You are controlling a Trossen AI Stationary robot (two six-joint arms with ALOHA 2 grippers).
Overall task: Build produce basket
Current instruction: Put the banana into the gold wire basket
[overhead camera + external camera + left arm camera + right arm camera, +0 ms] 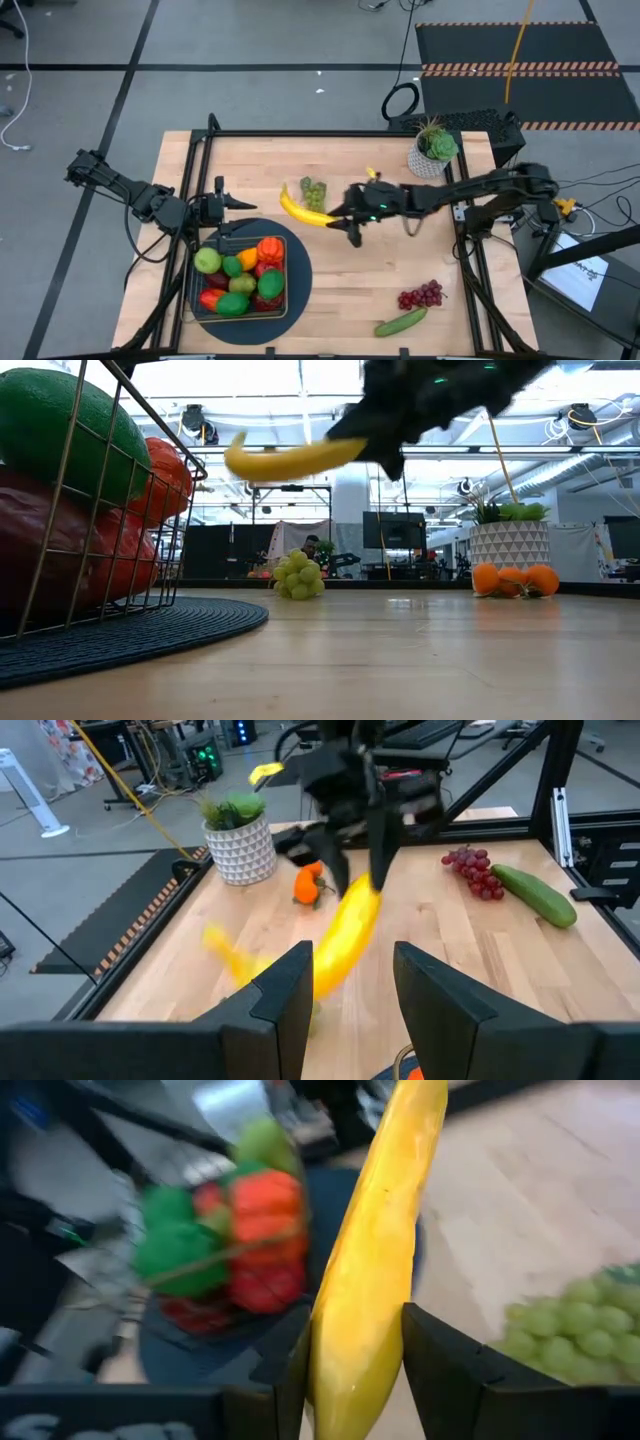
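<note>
— Step now?
— Right gripper (345,222), clamped on the banana (303,212), carries it above the table toward the basket (243,273).
— Next?
— Probably lower it among the fruit. Left gripper (228,203) waits beside, fingers apart.

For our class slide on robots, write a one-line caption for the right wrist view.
Right gripper carries a banana toward the fruit-filled basket, passing green grapes.
</note>
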